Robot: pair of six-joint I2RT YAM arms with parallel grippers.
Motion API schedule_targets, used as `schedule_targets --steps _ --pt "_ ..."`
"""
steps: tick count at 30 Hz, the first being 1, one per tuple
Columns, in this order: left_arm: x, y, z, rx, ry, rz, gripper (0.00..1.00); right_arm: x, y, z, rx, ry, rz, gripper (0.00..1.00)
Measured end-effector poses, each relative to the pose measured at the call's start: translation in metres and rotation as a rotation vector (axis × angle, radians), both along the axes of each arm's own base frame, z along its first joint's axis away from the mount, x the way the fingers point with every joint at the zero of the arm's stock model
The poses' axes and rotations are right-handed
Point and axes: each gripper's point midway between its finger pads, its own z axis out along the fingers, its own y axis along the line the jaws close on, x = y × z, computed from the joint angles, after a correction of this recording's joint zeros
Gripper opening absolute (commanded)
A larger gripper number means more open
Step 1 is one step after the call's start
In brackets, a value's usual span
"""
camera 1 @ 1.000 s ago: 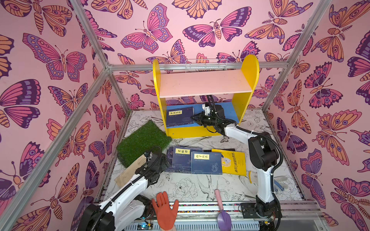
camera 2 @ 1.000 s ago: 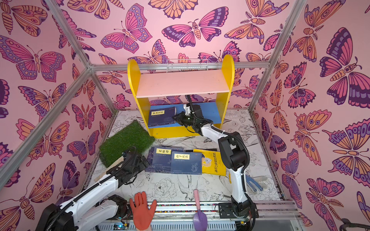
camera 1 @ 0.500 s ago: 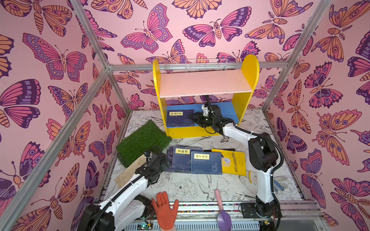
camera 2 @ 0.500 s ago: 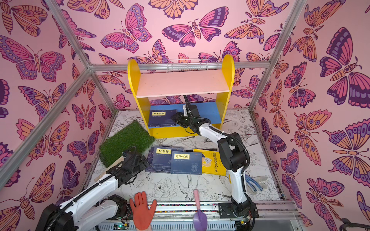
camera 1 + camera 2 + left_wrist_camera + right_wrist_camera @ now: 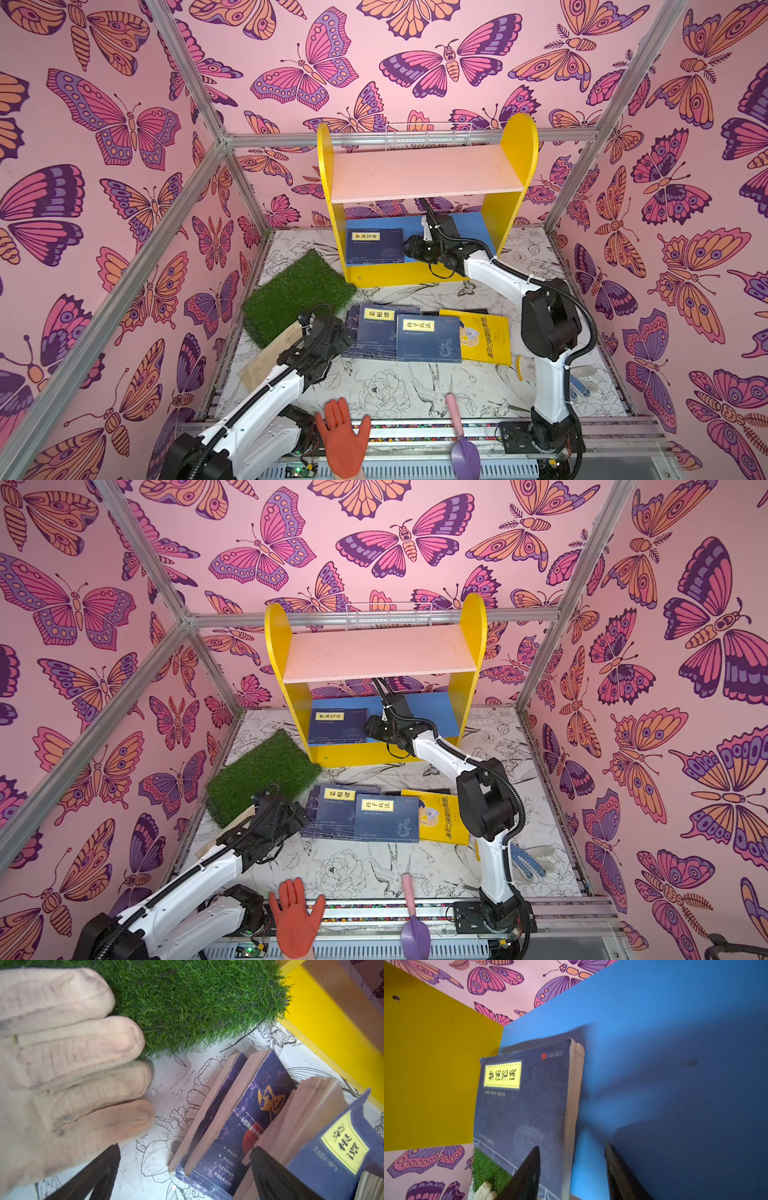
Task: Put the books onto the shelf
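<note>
Shelf [image 5: 675, 1043] roomy, right gripper [image 5: 572, 1145] perhaps straddling book [image 5: 525, 1105] edge

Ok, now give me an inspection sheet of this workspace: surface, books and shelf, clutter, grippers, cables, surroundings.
Surface: table with a floral line-drawing cover.
Job's things: one navy book lies flat on the blue lower board of the shelf; nothing on the pink upper board; navy books and a yellow book overlap on the table.
Clutter: grass mat, orange glove, purple trowel, dotted glove, beige glove at the mat's edge, wire rack behind the shelf.
Grippers: left gripper open beside the table's books, holding nothing; right gripper open inside the lower tier, jaws astride the shelved book's page edge.
Cables: black cable along each arm; a loop hangs before the shelf's front.
Surroundings: butterfly-print walls, aluminium frame.
</note>
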Motion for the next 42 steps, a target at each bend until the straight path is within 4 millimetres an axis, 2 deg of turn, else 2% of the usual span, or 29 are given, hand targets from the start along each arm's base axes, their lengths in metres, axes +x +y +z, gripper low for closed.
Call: schedule_targets --steps 5,10,19,22,25,27,30,33,36,38,40,42 --pt "-0.002 0.001 -0.007 0.012 0.029 -0.001 1.0 -0.01 0.005 -0.003 -0.021 -0.006 0.043 0.29" --pt "-0.003 0.001 -0.01 0.018 0.042 -0.001 1.0 -0.018 0.015 -0.003 -0.02 0.0 0.088 0.2" --pt "-0.004 0.0 -0.009 0.019 0.045 -0.015 1.0 -0.002 0.023 -0.006 -0.018 0.002 0.086 0.16" --pt "-0.002 -0.004 -0.006 0.016 0.042 -0.042 1.0 -0.001 0.023 -0.005 -0.018 0.0 0.084 0.2" --pt "0.001 -0.009 0.0 0.018 0.031 -0.083 1.0 -0.001 0.023 -0.005 -0.017 -0.017 0.084 0.43" --pt "0.004 -0.015 0.006 0.023 0.018 -0.12 1.0 -0.004 0.019 -0.001 -0.029 -0.045 0.074 0.52" --pt "0.007 -0.03 0.018 0.043 -0.015 -0.208 1.0 -0.019 0.001 0.011 -0.087 -0.08 0.049 0.57" --pt "0.009 -0.048 0.034 0.064 -0.065 -0.311 1.0 -0.039 -0.023 0.034 -0.133 -0.136 0.025 0.57" --pt "0.012 -0.073 0.052 0.052 -0.139 -0.435 1.0 -0.072 -0.053 0.065 -0.15 -0.207 0.011 0.58" --pt "0.012 -0.095 0.06 0.029 -0.18 -0.539 1.0 -0.099 -0.071 0.078 -0.151 -0.243 0.012 0.58" --pt "0.01 -0.117 0.061 0.024 -0.19 -0.648 1.0 -0.124 -0.087 0.077 -0.154 -0.244 0.018 0.59" --pt "0.006 -0.14 0.061 0.016 -0.192 -0.766 1.0 -0.148 -0.1 0.059 -0.166 -0.209 0.033 0.59"
